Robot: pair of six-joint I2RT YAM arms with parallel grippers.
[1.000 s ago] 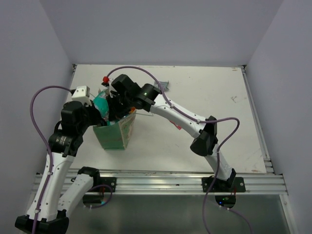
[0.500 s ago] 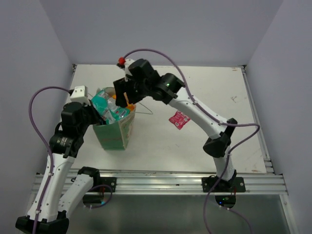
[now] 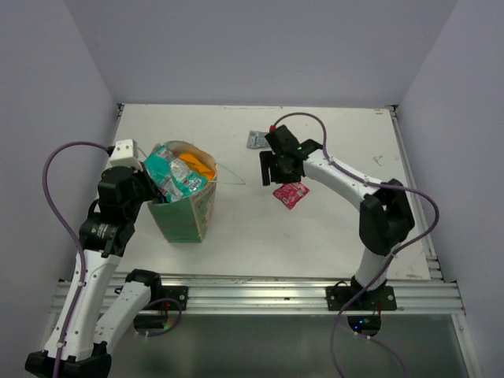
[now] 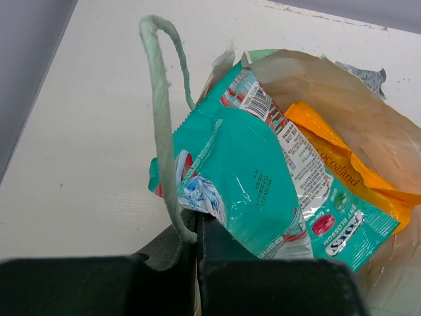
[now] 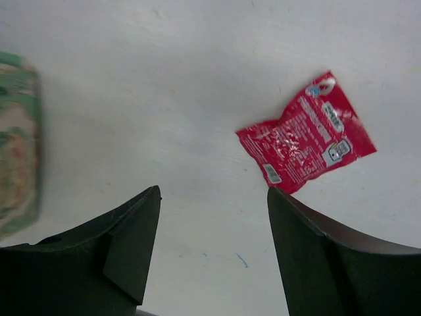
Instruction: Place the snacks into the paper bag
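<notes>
- From above, the right claw (image 3: 276,167) has left the mouth of the tall beige paper bag with a green lower band (image 3: 187,216), where it hung a second ago. It now hovers over the middle of the white table (image 3: 331,252), just beside a small flat shiny red packet (image 3: 290,194). Its jaws, nearly shut then, now stand wide and empty.
- We take this to mean that a snack has just gone in. Glossy teal packets (image 3: 169,175) and a flat orange packet (image 3: 201,166) stick out of the bag, which stands upright near the table's left edge.
- We see two snacks outside the bag: the red one and a crumpled silver-grey packet (image 3: 257,139) nearer the far edge. The red one looks likely to be next.
- The left claw (image 3: 150,189) sits at the bag's left rim.
- In the left wrist view, the left claw (image 4: 197,230) is pinched shut on the bag's rim where the pale string handle (image 4: 161,118) starts, and it seems to steady the bag.
- A teal packet (image 4: 250,184) lies across the opening, with the orange packet (image 4: 342,164) under it against the creased paper wall. The bag looks nearly full.
- In the right wrist view, the right claw (image 5: 214,250) gapes with nothing between its jaws.
- The red packet (image 5: 306,135) lies flat ahead and to the right of that gap, untouched. The bag (image 5: 16,145) is a blur at the left border.
</notes>
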